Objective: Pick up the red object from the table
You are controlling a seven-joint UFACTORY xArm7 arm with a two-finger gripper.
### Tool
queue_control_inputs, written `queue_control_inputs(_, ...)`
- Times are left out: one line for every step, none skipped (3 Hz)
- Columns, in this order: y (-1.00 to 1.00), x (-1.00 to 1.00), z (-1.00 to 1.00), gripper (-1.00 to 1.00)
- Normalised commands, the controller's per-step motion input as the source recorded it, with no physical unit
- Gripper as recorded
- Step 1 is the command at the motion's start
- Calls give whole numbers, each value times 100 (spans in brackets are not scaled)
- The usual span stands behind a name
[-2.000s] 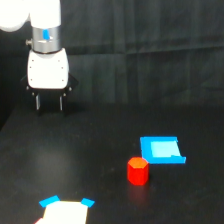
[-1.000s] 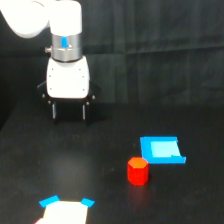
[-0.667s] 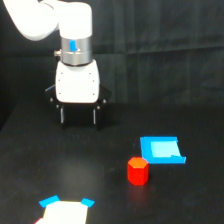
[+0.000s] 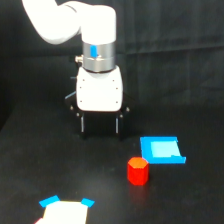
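The red object (image 4: 137, 171) is a small red-orange faceted block standing on the black table (image 4: 190, 200), just in front of the flat blue piece's left corner. My gripper (image 4: 100, 131) hangs from the white arm, up and to the exterior view's left of the block, apart from it. Its two dark fingers (image 4: 82, 125) point down with a wide gap between them, and nothing is held.
A flat blue piece (image 4: 161, 149) with a raised rim lies just behind the block on the exterior view's right. A white piece with blue corners (image 4: 65, 210) lies at the bottom left. A wrinkled black cloth (image 4: 175, 60) hangs behind.
The arm and gripper have moved steadily toward the exterior view's right and nearer to the camera, closing on the red block. The block and blue piece have not moved.
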Motion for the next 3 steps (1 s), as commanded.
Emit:
queue_control_inputs(-100, 36, -100, 23)
queue_control_inputs(-100, 28, -78, -9)
queue_control_inputs(-100, 66, -17, 95)
